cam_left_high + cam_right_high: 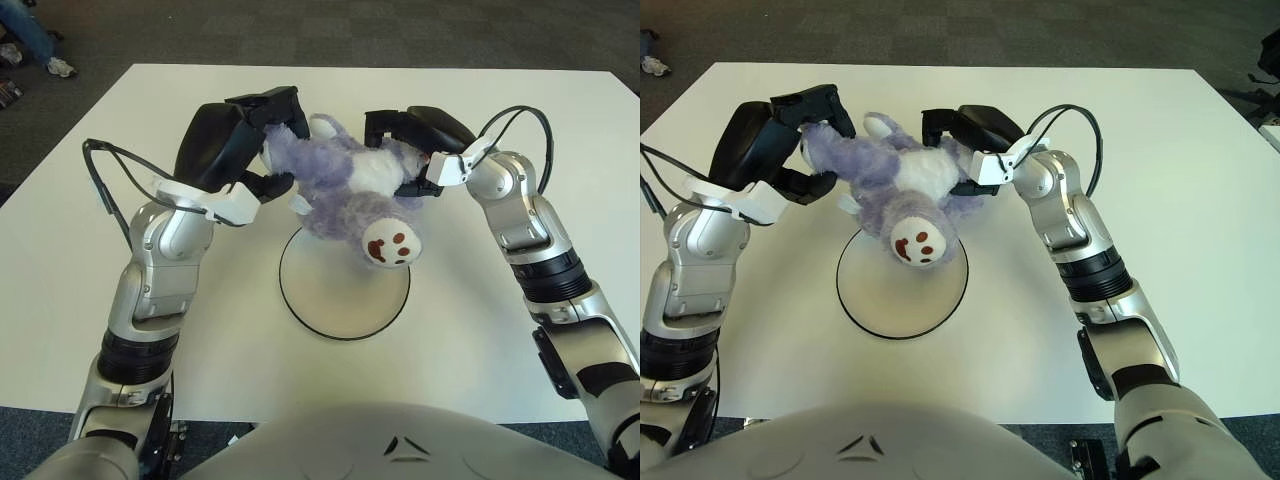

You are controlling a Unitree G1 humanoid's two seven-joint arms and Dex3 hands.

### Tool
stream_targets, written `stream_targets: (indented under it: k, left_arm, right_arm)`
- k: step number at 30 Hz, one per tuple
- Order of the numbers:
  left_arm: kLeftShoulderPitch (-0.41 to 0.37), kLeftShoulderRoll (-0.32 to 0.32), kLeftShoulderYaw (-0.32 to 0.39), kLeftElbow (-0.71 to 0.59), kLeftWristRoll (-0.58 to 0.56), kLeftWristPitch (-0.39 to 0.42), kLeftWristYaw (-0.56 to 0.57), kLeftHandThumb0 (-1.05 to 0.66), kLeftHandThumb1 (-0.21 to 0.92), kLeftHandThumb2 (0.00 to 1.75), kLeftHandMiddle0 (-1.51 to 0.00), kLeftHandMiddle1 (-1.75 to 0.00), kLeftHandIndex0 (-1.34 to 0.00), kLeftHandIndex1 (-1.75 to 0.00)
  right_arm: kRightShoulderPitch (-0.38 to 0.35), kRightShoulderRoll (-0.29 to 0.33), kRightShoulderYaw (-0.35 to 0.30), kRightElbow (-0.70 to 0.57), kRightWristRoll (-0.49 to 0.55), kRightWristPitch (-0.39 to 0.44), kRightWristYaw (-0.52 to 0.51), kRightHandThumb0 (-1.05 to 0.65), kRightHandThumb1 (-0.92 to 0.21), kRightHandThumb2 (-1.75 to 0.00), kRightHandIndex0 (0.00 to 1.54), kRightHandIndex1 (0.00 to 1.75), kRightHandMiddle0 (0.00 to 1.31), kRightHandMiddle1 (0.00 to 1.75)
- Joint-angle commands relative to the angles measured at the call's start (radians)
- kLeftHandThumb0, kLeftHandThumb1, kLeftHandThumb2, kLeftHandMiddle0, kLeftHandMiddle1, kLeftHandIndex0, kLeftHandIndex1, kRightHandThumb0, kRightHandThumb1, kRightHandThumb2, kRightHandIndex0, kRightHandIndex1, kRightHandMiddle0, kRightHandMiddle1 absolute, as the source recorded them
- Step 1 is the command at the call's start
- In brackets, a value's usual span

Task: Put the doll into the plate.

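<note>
A purple and white plush doll is held between both hands, lifted above the far part of the white plate, which has a dark rim. One brown-marked foot points toward me and hangs over the plate. My left hand grips the doll's left side with its black fingers curled around it. My right hand grips the doll's right side the same way. The doll also shows in the right eye view, above the plate.
The plate lies on a white table. Dark carpet lies beyond the table's far edge. A person's shoe shows on the floor at the far left. My own body fills the bottom of the view.
</note>
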Motion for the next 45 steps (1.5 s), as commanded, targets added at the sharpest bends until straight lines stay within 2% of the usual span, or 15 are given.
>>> stream_targets:
  k: [1,8,11,31,45]
  left_arm:
    - [0.018,0.01,0.022,0.003,0.007,-0.007,0.012,-0.01,0.02,1.54,-0.82,-1.75,-0.8,-1.39]
    - [0.037,0.009,0.037,-0.009,0.012,0.007,0.001,-0.01,0.01,1.55,-0.82,-1.75,-0.83,-1.37]
    - [0.046,0.012,0.043,-0.017,0.019,0.001,0.006,-0.01,0.0,1.56,-0.82,-1.75,-0.83,-1.38]
    - [0.095,0.022,0.063,-0.08,0.032,0.011,-0.033,-0.01,0.01,1.53,-0.81,-1.75,-0.85,-1.34]
    - [0.15,0.032,0.101,-0.089,-0.023,-0.047,-0.031,-0.01,0.05,1.48,-0.78,-1.75,-0.85,-1.29]
  right_arm:
    - [-0.037,0.014,0.005,0.002,0.013,-0.03,-0.01,0.0,0.12,-1.7,1.0,1.44,0.76,1.75]
    - [-0.038,0.031,0.013,0.008,0.008,-0.035,-0.011,0.0,0.11,-1.7,0.99,1.48,0.74,1.75]
    - [-0.042,0.025,0.019,0.014,0.006,-0.062,-0.009,0.0,0.11,-1.69,0.99,1.47,0.74,1.75]
    - [-0.015,0.058,0.031,-0.032,-0.001,-0.011,0.002,0.0,0.07,-1.72,0.91,1.64,0.7,1.75]
    - [0.061,0.051,0.024,-0.152,0.012,0.009,0.018,0.0,0.04,-1.71,0.89,1.7,0.66,1.75]
